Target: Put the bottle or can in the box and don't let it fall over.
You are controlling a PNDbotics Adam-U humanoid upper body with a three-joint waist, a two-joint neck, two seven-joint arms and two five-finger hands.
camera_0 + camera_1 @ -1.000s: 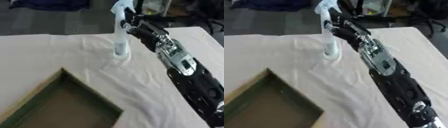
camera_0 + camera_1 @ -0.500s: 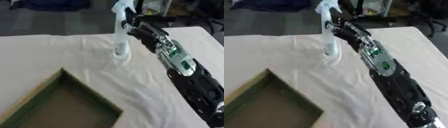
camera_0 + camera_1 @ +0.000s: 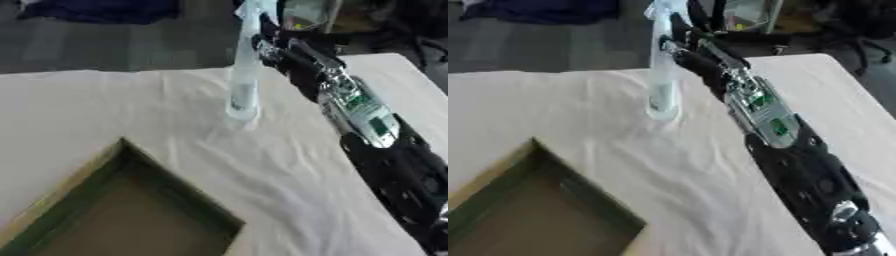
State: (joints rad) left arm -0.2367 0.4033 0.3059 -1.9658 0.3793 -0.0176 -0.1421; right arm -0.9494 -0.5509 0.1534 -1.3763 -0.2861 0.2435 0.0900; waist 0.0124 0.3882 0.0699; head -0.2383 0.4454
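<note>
Right hand, black with silver joints, is at the far centre of the table, up against the upper part of a tall, slim, clear plastic bottle; fingers look curled around the bottle's neck area, but blur hides the exact contact, so treat that grip as likely, not certain. Bottle stands upright, base on the cloth, far centre, well apart from the box. It's pale and translucent with a darker band low on the body, possibly a label; no writing or brand readable on it. The right arm runs from the near right corner diagonally up to the bottle; a green panel sits on the forearm, its markings illegible. The table is covered by a wrinkled cream cloth, with creases fanning out from around the bottle base. The open cardboard box, with dark green inner walls and a brown floor, sits at the near left, one corner pointing toward the bottle; nothing visible inside the part shown. Beyond the far table edge: dark floor and a dark blue fabric heap at far left. Left hand shows in neither view.
</note>
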